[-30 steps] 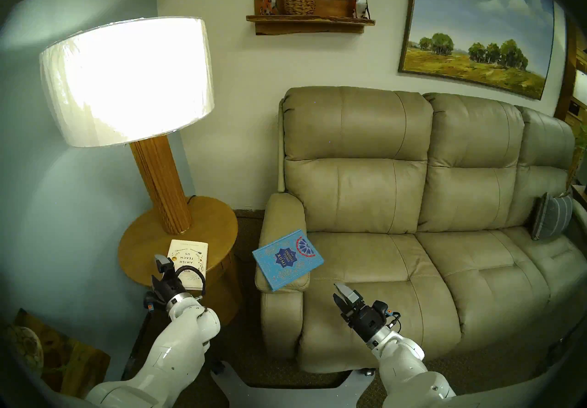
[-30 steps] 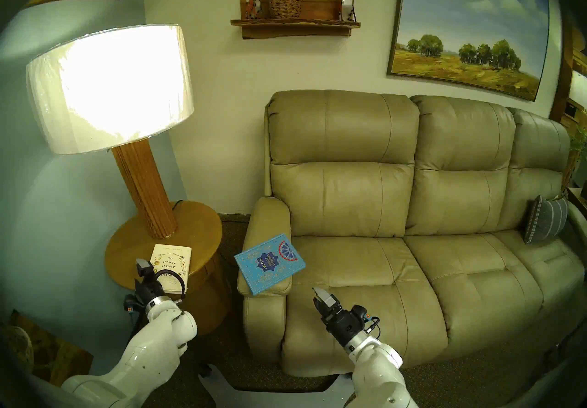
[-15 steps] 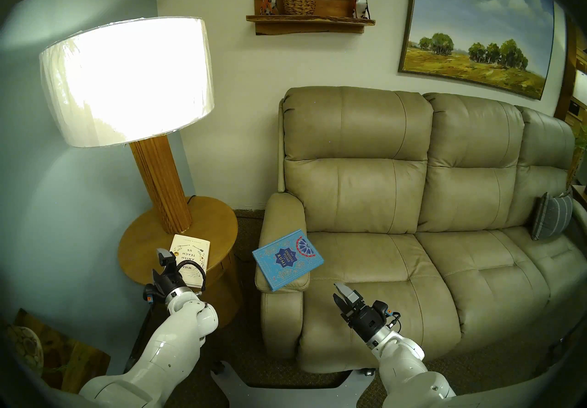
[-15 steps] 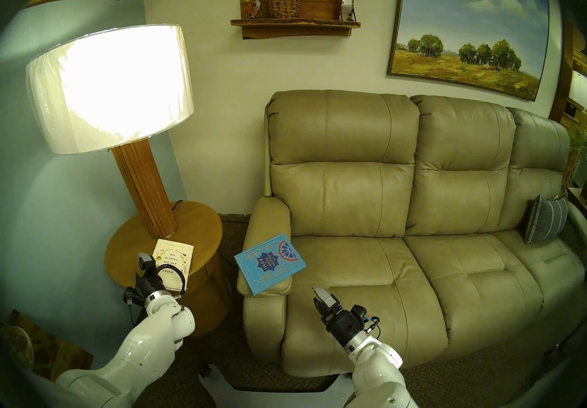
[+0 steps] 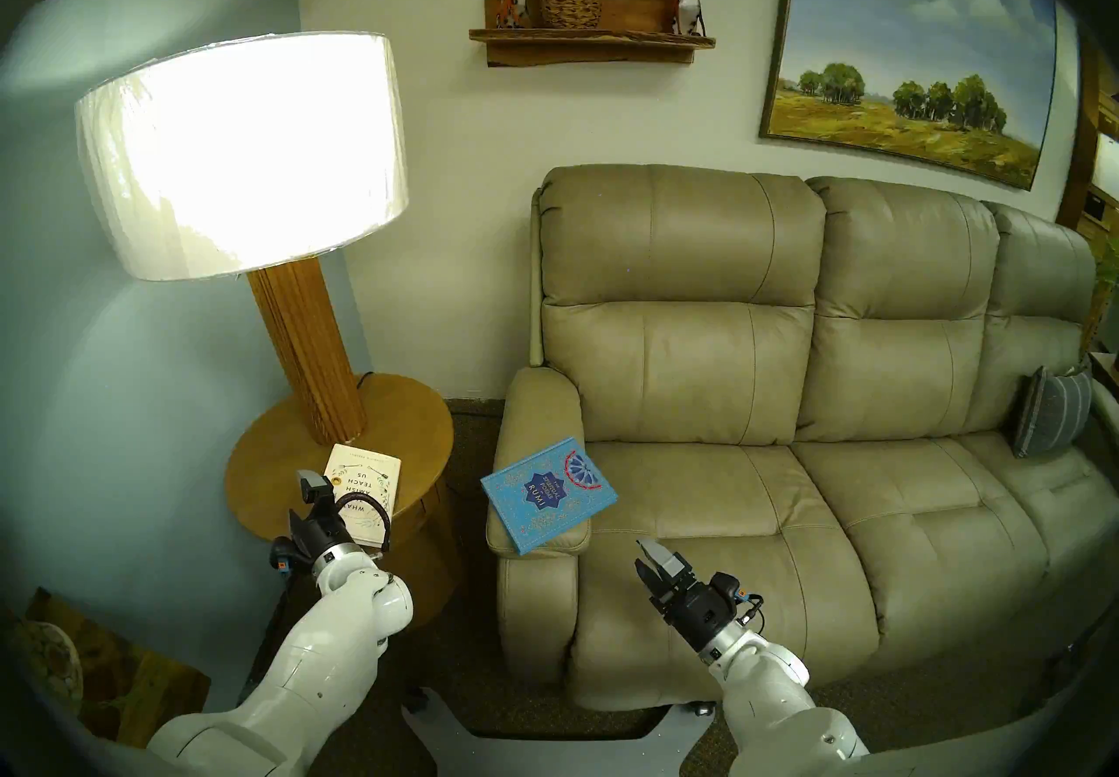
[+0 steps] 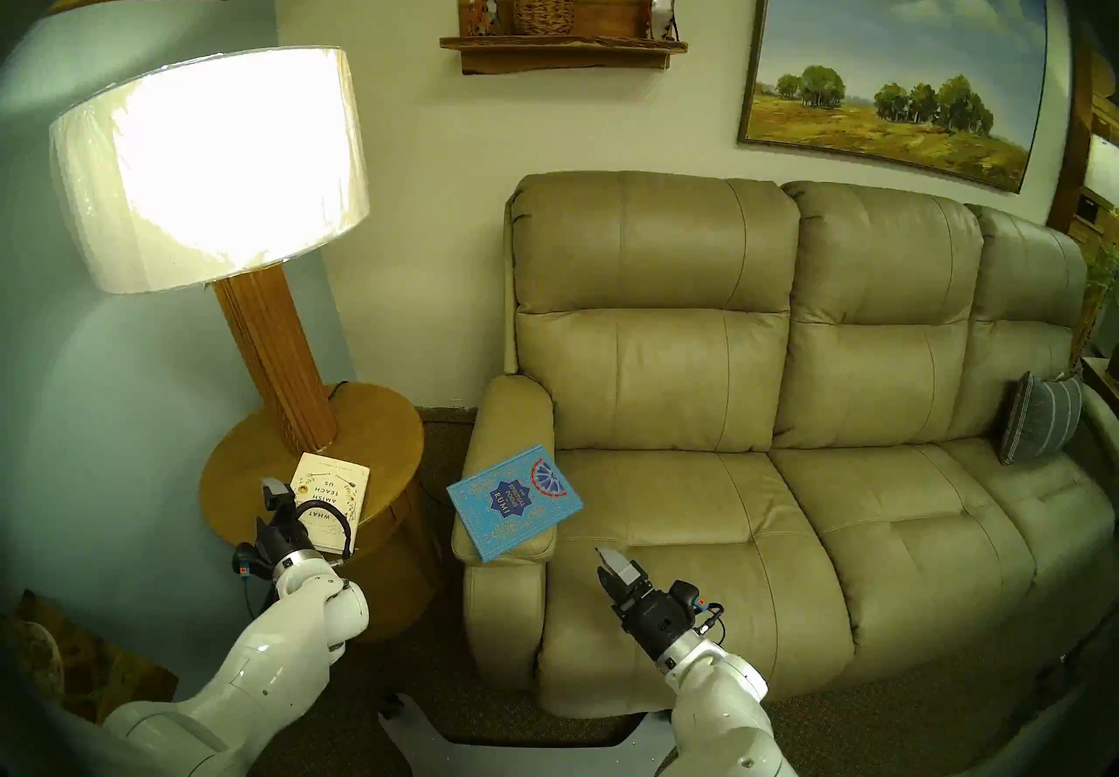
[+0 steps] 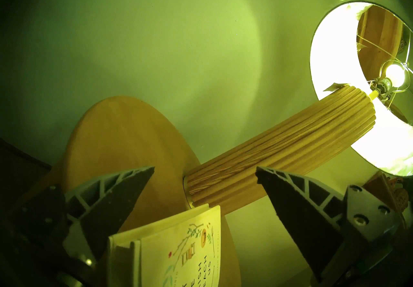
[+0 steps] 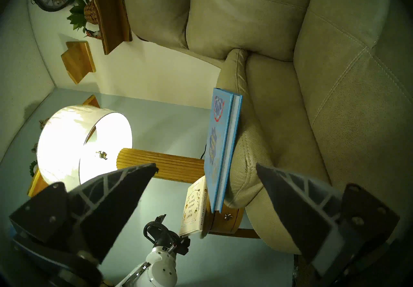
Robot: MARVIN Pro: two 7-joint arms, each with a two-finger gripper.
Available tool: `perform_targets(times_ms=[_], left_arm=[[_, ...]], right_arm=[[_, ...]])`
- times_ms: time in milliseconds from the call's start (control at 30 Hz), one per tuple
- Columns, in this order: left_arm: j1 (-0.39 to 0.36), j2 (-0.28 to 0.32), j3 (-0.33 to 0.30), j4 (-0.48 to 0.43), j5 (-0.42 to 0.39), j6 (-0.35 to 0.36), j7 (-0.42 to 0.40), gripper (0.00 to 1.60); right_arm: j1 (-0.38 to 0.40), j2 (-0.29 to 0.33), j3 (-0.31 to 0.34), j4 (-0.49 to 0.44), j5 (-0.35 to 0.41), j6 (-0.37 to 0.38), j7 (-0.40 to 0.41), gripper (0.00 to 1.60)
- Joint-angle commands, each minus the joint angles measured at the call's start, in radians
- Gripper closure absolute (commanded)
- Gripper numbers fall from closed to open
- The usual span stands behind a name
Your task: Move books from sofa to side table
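The white "What the Amish Teach Us" book [image 5: 366, 482] lies flat on the round wooden side table [image 5: 272, 455], just in front of the lamp post. My left gripper [image 5: 315, 494] is open at the book's near end, which shows between its spread fingers in the left wrist view [image 7: 178, 246]. The light-blue "Rumi" book [image 5: 548, 491] rests on the left armrest of the tan leather sofa [image 5: 726, 364], one corner overhanging the seat. My right gripper [image 5: 648, 555] is open and empty over the left seat's front, a little right of the blue book [image 8: 220, 145].
A lit table lamp [image 5: 242, 152] with a thick ribbed wooden post [image 5: 309, 346] stands on the side table, close behind the white book. A grey striped pillow [image 5: 1050, 412] leans at the sofa's far right. A wall shelf [image 5: 590, 40] hangs above.
The white book has slid a little farther onto the table toward the lamp post, along with my left gripper. My left wrist has shifted slightly left. The right arm and blue book have not moved.
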Motion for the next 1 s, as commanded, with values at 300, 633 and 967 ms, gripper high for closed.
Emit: perform_targets(times_ms=[300,633,967], left_arm=[[-0.053,-0.016,0.021,0.136,0.072,-0.002,-0.034,0.00],[0.007,-0.010,-0.065,0.013,0.055,-0.002,-0.122,0.00],[0.151,-0.081,-0.145,-0.143,-0.066,0.058,-0.250,0.00]], right_arm=[[0.006,0.000,-0.002,-0.001,0.002,0.000,0.007,0.00],[0.006,-0.001,-0.001,-0.001,0.002,0.000,0.006,0.00],[0.006,-0.001,-0.001,-0.001,0.001,0.000,0.002,0.00]])
